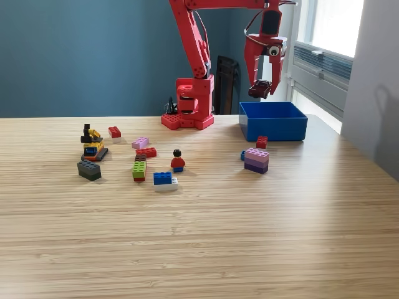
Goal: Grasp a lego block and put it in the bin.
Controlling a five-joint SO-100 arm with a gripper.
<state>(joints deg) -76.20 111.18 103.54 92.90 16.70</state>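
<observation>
Your gripper [260,89] clamps a dark red block [260,90] above the bin [273,129]; only release left, judging by this.

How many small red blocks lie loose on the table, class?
3: one red block by the dark stack, one mid-cluster, one before the bin. The gripper holds a darker piece; others may be hidden.

Place: you are looking at a room in a home or small office, set up as a hobby robotics bench.
Surface: your wooden table [249,237] carries scattered toy bricks.
Walls: teal paint behind your red desktop arm [193,68].
Light: a window [330,25] at the exterior view's right.
</observation>
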